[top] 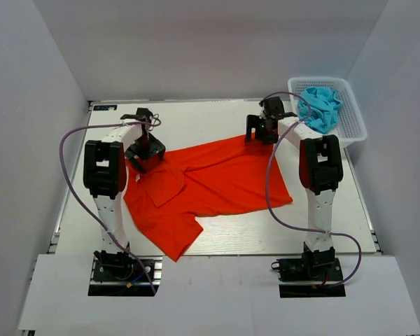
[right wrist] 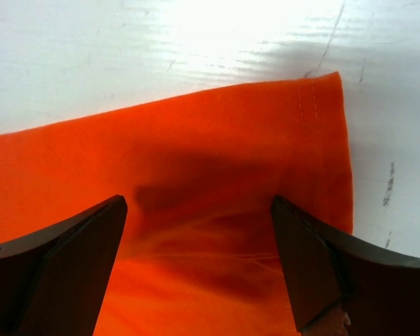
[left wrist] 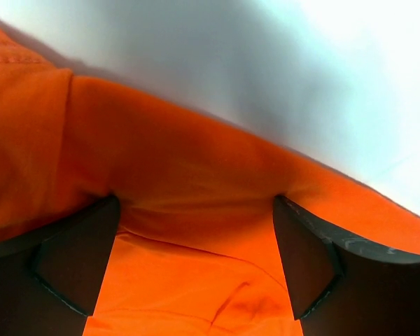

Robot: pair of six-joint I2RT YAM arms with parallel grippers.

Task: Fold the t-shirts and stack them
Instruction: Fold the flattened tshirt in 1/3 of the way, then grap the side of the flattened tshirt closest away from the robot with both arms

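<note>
The orange-red t-shirt (top: 210, 182) lies spread but rumpled across the middle of the white table (top: 217, 115), with a flap doubled over on its left side. From above, the right arm covers part of its right edge.

The left gripper (top: 145, 150) stands at the shirt's far left corner with its jaws wide apart. In the wrist view its dark fingers (left wrist: 77, 252) straddle a raised fold at the cloth's edge and seem to press into it. Their lower parts are cut off by the frame.

The right gripper (top: 266, 129) is at the far right corner, also spread wide, with nothing held. Its fingers (right wrist: 315, 266) frame a stitched hem, and whether the tips touch the cloth cannot be told.

The turquoise t-shirt (top: 320, 106) sits crumpled in the white basket (top: 353, 126) at the far right, lying inside the rim. Its outline is lost in the bundle.
</note>
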